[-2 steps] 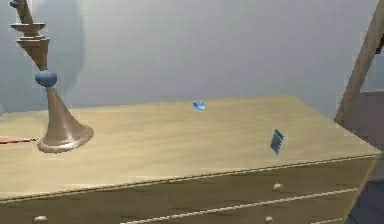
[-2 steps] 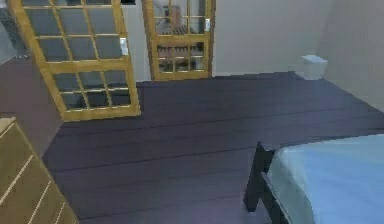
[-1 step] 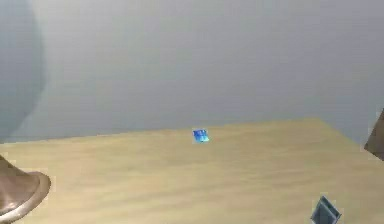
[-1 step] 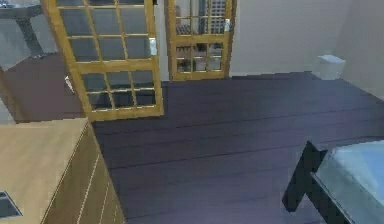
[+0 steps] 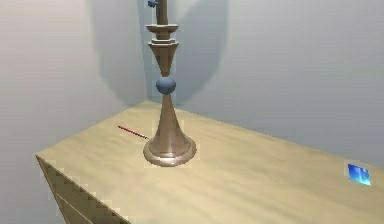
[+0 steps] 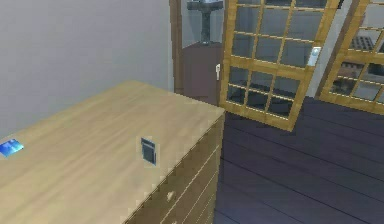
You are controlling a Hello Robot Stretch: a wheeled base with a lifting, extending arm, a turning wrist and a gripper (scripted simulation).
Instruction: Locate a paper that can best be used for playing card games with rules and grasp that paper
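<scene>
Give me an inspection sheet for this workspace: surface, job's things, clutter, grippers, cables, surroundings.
surface: light wooden dresser top, flat.
job's things: small blue flat rectangle lying on the top at the forward view's right edge; possibly the card-game paper, too small to tell.
clutter: tall turned wooden stand with a blue ball, upright on the top; thin red stick lying behind it; small dark grey rectangular thing standing near the top's edge in the arm side view.
grippers: nothing seen.
cables: nothing seen.
surroundings: grey wall behind the dresser; glass-paned wooden doors and dark plank floor beyond it.
</scene>
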